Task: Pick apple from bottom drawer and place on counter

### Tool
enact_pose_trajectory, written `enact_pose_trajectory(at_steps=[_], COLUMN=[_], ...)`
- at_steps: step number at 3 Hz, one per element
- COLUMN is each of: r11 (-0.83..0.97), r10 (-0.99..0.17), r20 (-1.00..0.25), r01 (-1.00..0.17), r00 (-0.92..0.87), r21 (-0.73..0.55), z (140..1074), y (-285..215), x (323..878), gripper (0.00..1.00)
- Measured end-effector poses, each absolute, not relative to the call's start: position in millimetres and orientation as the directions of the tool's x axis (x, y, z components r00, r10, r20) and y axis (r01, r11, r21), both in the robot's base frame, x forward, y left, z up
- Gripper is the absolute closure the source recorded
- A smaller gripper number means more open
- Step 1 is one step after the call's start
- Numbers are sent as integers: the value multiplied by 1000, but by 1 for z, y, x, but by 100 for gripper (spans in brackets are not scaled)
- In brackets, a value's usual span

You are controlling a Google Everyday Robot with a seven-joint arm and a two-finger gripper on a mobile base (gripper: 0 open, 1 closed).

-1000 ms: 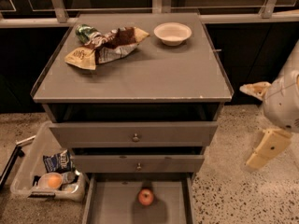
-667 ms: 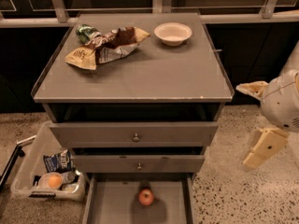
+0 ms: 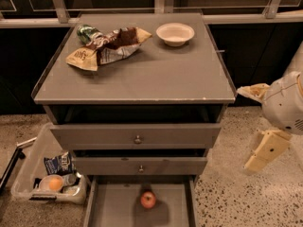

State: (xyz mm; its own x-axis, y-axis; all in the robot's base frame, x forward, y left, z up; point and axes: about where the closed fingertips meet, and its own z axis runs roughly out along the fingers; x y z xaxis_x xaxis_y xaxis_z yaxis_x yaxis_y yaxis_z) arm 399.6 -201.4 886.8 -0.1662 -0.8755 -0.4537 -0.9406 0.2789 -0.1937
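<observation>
Barely anything is changing on my feed: compared with a second ago, the gripper (image 3: 246,126) is sitting in almost the same spot, off the right edge of the worktop (image 3: 156,74) and a little below its front right corner, having drifted only a touch toward the cabinet. I am seeing its two tan jaws standing well apart with nothing between them, so they are open and carrying nothing. The apple (image 3: 148,200) is not moving either; it is lying on the bare floor of the bottom drawer (image 3: 111,209), roughly midway between the side walls, directly below the middle of the worktop's front edge and well apart from the gripper. I am reading this as the approach not really getting going yet: the drawer is already standing pulled out, so nothing is needing opening, but the reach down and leftward toward the fruit is all yet to come. The two upper drawers (image 3: 137,137) are jutting out a little above the fruit, so I am expecting to bring the arm in low from the front to avoid clipping them. For the drop-off, I am noting that the snack bags (image 3: 106,48) are lying near the back left corner and the bowl (image 3: 175,33) near the back right corner, while the front half of the worktop is looking free. The orange round item (image 3: 53,182) in the floor bin (image 3: 23,186) at the left is one I am ignoring.
</observation>
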Motion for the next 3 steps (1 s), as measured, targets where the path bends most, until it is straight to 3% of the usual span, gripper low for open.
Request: enact_pose_trajectory(at_steps=[3], r11=[211], r10=[-845], r20=[-520], r01=[-970], r00=[-121], r21=[-119], z=[773], y=[-136], x=[394], gripper=[0])
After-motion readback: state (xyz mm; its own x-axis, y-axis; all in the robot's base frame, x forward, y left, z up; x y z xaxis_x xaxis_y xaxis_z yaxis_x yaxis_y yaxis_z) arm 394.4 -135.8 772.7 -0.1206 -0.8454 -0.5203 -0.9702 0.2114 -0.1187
